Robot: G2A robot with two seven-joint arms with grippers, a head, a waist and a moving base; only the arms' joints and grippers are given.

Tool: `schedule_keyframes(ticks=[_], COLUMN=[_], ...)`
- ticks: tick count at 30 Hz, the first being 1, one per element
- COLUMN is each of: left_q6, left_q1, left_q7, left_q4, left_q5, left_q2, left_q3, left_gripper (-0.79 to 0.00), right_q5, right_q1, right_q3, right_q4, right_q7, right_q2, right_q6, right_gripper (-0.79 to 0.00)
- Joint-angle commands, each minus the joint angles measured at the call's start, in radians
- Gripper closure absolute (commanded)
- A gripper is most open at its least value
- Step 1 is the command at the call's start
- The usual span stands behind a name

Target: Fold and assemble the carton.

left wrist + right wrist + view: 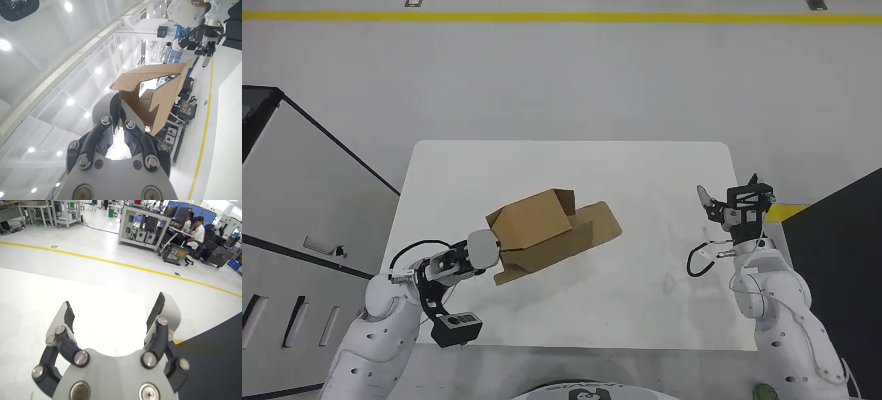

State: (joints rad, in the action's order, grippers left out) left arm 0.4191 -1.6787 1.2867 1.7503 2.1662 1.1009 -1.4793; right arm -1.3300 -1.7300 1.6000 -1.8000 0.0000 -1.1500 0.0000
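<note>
A brown carton [547, 233] is held up, partly unfolded, over the middle of the white table [662, 170], one panel raised and flaps spread toward the right. My left gripper [485, 247] is at its near-left corner, shut on a carton flap. In the left wrist view the fingers pinch the edge of the carton [151, 94] at the left gripper [119, 106], and the open flaps stand beyond. My right gripper [720, 198] hovers near the table's right edge, well away from the carton. In the right wrist view the right gripper [115, 306] is open with nothing between its pads.
A dark panel [842, 250] stands just off the table's right side, close to my right arm. A grey cabinet [292, 200] stands to the left of the table. The other arm [208, 41] shows far off in the left wrist view.
</note>
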Motion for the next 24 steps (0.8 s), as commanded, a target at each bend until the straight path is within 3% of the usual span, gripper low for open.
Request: schedule_keyframes(ticks=[1,8,19,24], left_q6=[0.0,-0.019,-0.086,-0.079], left_q1=[0.0,0.018,0.202,0.227], left_q7=[0.0,-0.005,0.07,0.102], left_q4=[0.0,0.01,0.0,-0.014], left_q5=[0.0,0.011,-0.064,-0.113], left_q2=[0.0,-0.001,0.01,0.013], left_q3=[0.0,0.004,0.107,0.116], left_gripper=[0.0,0.0,0.0,0.0], right_q5=[0.0,0.0,0.0,0.0], right_q1=[0.0,0.0,0.0,0.0], right_q3=[0.0,0.0,0.0,0.0], right_q4=[0.0,0.0,0.0,0.0], right_q7=[0.0,0.0,0.0,0.0], right_q2=[0.0,0.0,0.0,0.0], right_q6=[0.0,0.0,0.0,0.0], right_gripper=[-0.785,-0.785,-0.785,-0.785])
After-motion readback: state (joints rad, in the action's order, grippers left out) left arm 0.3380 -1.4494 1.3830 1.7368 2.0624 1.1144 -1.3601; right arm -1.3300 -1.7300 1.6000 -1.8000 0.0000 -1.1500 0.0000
